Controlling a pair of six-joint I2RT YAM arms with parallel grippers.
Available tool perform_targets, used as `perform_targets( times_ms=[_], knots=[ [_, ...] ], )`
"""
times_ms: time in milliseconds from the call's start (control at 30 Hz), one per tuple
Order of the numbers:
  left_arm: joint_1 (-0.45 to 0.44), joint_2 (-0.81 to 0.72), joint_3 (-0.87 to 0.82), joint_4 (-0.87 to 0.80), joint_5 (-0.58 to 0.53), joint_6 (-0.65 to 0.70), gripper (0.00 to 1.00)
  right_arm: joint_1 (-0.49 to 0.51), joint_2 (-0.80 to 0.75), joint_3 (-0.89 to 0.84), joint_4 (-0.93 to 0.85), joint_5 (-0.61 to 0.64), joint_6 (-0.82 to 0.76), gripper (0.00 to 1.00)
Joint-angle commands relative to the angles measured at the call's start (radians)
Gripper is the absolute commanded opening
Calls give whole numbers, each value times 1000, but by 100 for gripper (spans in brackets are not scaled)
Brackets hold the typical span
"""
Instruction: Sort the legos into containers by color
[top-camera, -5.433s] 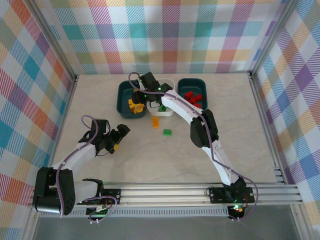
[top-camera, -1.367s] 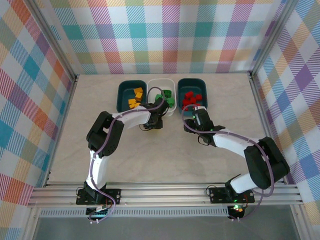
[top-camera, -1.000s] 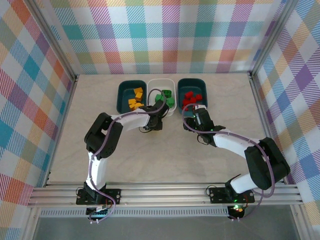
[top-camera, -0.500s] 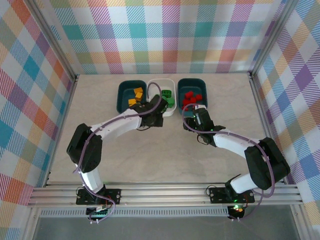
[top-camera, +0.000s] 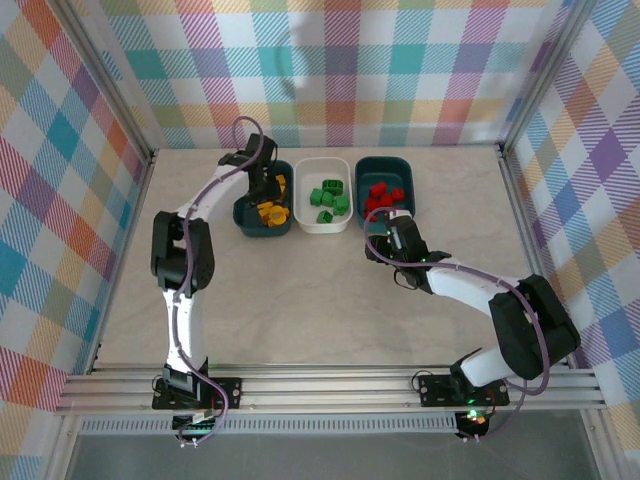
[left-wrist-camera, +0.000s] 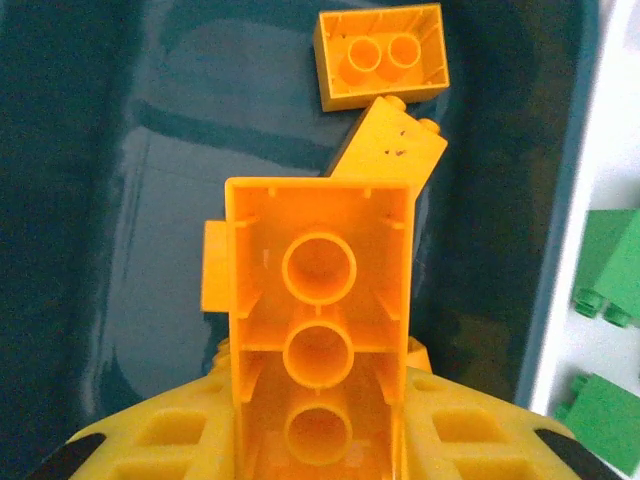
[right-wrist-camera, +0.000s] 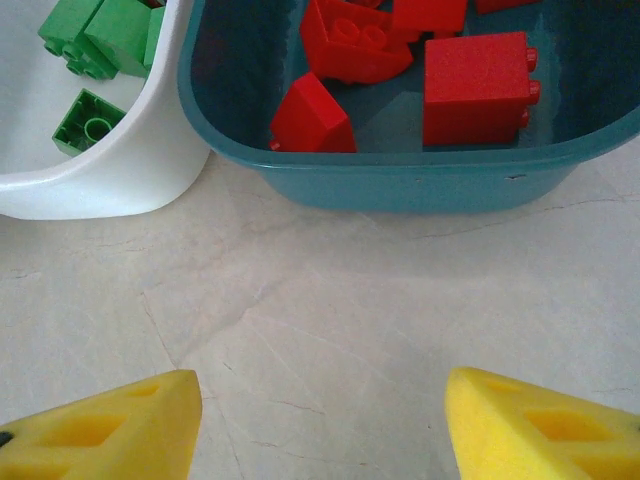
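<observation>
From above, the left gripper (top-camera: 270, 203) hangs over the left teal tub (top-camera: 243, 215) at the far side of the table (top-camera: 300, 300), with yellow-orange bricks (top-camera: 278, 184) under it. Just beside that tub stands the white tub (top-camera: 323, 228) with green bricks (top-camera: 328, 195), then the right teal tub (top-camera: 408, 170) with red bricks (top-camera: 383, 190). The right gripper (top-camera: 378, 228) sits low, just in front of the red tub.

At the left wrist, the gripper (left-wrist-camera: 320, 410) is clamped on a long orange brick (left-wrist-camera: 320, 290), its hollow underside with three round tubes facing the camera. Two more orange bricks (left-wrist-camera: 382, 55) lie on the teal floor beyond it.

At the right wrist, the yellow fingers (right-wrist-camera: 100, 420) stand wide apart over bare table and hold nothing. Ahead is the teal wall with the red bricks behind it, and the white tub touches it on the left.
</observation>
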Motion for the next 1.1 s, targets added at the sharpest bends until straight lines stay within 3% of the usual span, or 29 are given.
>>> perform_targets(
  times_ms=[0, 100, 233, 333, 433, 567, 700, 767, 833, 933, 1067],
  knots=[
    [9, 28, 86, -80, 41, 24, 39, -6, -3, 5, 18, -10, 9, 66],
    [14, 42, 152, -103, 33, 40, 64, -5, -1, 5, 17, -15, 9, 67],
    [16, -13, 174, -115, -6, 54, 88, -5, -6, 3, 22, -17, 9, 69],
    [15, -124, 85, -61, -19, 49, 99, -6, -16, -7, 35, -20, 6, 71],
    [11, -302, -100, 53, -30, 23, 100, -5, -29, -17, 52, -38, 2, 74],
    [-28, -589, -403, 210, -161, 16, 100, -4, -56, -40, 96, -79, 7, 76],
    [-66, -817, -654, 300, -207, -48, 100, -1, -82, -89, 193, -98, 39, 81],
    [-81, -919, -788, 373, -222, -98, 100, 9, -101, -101, 227, -105, 37, 91],
    [-87, -978, -856, 383, -263, -131, 100, 19, -119, -96, 237, -109, 26, 100],
    [-88, -997, -890, 359, -352, -161, 100, 26, -134, -61, 213, -109, 46, 100],
    [-85, -1037, -1007, 580, -369, -40, 100, 34, -103, 48, 107, -6, -3, 100]
  ],
)
